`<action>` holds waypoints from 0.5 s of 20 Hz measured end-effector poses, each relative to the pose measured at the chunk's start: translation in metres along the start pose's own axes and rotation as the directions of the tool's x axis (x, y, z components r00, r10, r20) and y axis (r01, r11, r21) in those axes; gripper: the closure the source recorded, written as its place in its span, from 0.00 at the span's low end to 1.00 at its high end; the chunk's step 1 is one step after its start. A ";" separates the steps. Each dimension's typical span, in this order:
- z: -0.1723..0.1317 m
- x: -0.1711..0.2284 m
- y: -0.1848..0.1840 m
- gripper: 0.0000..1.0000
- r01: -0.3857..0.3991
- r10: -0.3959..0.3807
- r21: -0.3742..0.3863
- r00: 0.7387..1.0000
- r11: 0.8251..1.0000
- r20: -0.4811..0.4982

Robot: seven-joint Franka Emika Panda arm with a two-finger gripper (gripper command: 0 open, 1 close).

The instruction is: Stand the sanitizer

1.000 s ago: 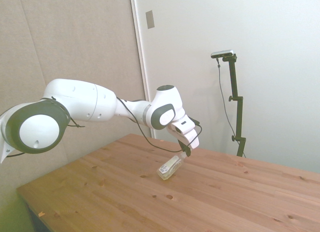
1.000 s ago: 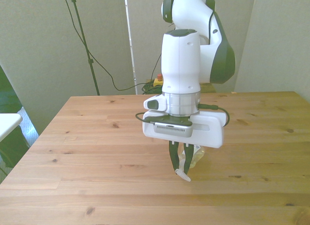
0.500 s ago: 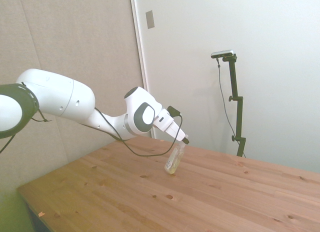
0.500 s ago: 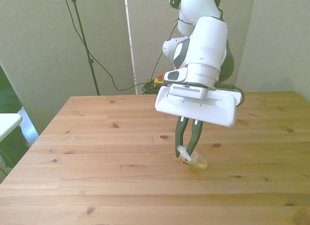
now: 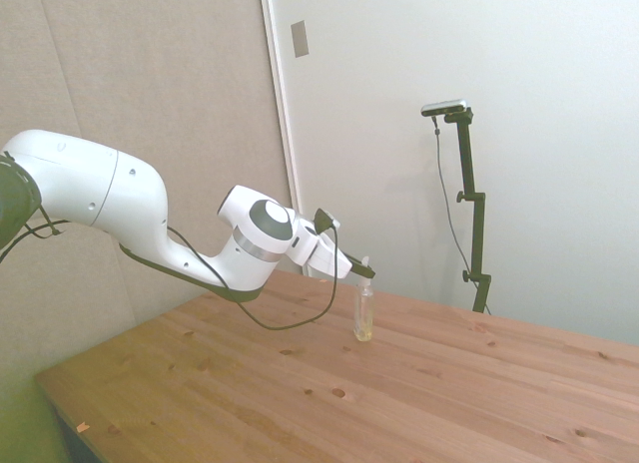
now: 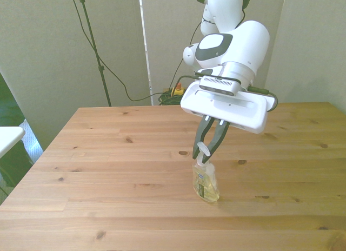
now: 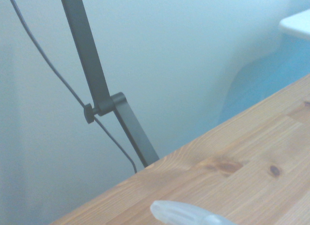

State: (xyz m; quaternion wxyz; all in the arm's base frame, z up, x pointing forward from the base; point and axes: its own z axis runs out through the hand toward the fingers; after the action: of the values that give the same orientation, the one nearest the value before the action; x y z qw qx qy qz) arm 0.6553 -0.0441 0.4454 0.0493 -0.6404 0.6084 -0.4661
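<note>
**Sanitizer standing upright, pinched at the pump**

Side view: your white Franka arm is reaching in low over the wooden table point(image 5: 419, 383), and the dark two-finger gripper point(image 5: 365, 273) is meeting the top of the sanitizer point(image 5: 363, 314), a small slim clear plastic bottle with a white pump nozzle and yellowish liquid. You are seeing the bottle standing upright with its base on the tabletop, towards the table's far edge, in front of the pale wall. The yellow liquid is sitting in the bottle's lower part.

Front view: you are looking at the gripper point(image 6: 208, 149) angling down from its wide white wrist block, its two dark fingers point(image 6: 200, 141) converging in a narrow V and closing on the white pump nozzle at the bottle's top. The sanitizer point(image 6: 206, 183) is standing on its base near the middle of the table point(image 6: 97, 170), slightly towards the front view's right, its pale label facing the camera.

Wrist view: you are getting only a blurred, pale translucent tip of the sanitizer point(image 7: 186, 214) over the wood grain of the table point(image 7: 242, 162).
</note>
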 end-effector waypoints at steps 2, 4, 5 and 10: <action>-0.002 -0.006 0.004 1.00 0.000 0.000 0.010 1.000 1.000 -0.024; -0.003 -0.013 0.009 1.00 0.002 -0.001 0.011 0.999 1.000 -0.047; -0.004 -0.016 0.011 1.00 0.001 0.000 0.012 0.999 1.000 -0.054; -0.005 -0.019 0.016 0.00 -0.005 0.005 0.010 0.998 1.000 -0.056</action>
State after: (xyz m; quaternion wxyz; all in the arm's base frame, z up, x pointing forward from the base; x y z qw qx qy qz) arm 0.6437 -0.0298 0.4276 0.0365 -0.6254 0.6089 -0.4866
